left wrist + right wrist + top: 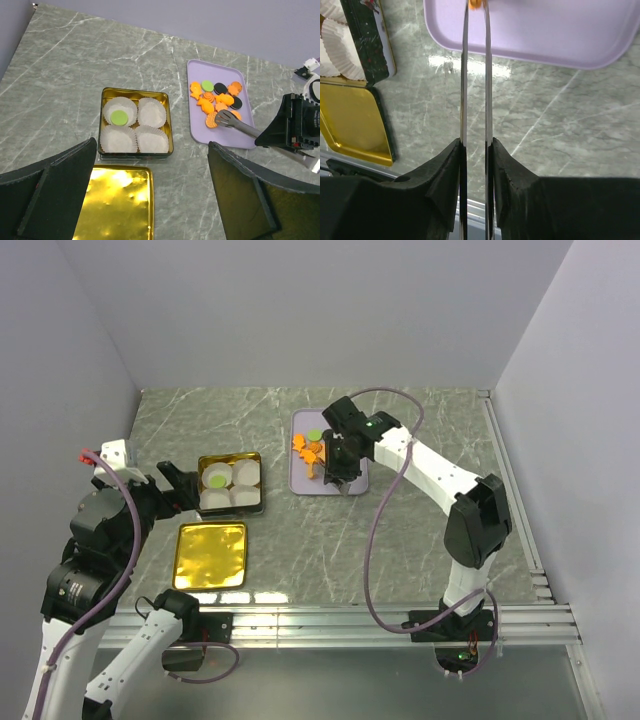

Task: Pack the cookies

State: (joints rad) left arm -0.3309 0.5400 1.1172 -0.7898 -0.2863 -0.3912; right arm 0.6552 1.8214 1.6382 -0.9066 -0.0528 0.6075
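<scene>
One cookie (119,117) sits in the tin (170,125); other cookies (218,101) on tray (227,141) right of it. Right gripper (475,165) squeezes tongs (241,126) (seemingly nipping an orange one): pickup; next, lift tinward. Left gripper (180,488) gapes, empty.

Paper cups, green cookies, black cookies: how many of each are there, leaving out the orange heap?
Paper cups: 4, all in the tin
Green cookies: 2, one in a cup, one on the tray
Black cookies: 2, both on the tray
Total: 8
</scene>
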